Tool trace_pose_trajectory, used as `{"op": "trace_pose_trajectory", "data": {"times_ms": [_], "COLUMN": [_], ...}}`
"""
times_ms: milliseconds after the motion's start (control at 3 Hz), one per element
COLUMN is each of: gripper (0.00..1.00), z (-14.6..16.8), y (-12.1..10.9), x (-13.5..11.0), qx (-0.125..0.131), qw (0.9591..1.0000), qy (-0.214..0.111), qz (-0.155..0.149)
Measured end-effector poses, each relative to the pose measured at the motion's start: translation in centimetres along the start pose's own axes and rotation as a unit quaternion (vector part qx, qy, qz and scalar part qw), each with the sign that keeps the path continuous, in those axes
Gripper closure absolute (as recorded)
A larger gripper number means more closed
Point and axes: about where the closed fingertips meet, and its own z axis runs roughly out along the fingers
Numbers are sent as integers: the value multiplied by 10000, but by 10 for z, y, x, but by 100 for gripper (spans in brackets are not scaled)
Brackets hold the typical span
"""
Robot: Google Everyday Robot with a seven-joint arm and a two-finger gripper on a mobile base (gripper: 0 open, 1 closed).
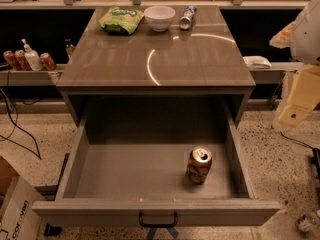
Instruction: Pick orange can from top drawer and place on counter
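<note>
Camera view, orange can upright by right wall of top drawer, room leftward, jaws far right, width unclear.

1 camera view only; it looks from above and in front of the open top drawer, tilted down and facing the counter behind it; near enough that the drawer front meets the frame's lower edge; the gripper sits at the right edge.

Counter: green bag, white bowl, can
</note>
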Motion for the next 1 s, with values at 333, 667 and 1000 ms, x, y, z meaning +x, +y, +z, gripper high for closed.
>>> {"op": "trace_pose_trajectory", "data": {"times_ms": [333,667,1000], "gripper": [0,0,0], "z": [0,16,49], "y": [0,-2,-3], "x": [0,-11,-29], "qx": [1,74,49], "qw": [10000,9996,9968], "qy": [-2,-281,-792], "qz": [0,-6,60]}}
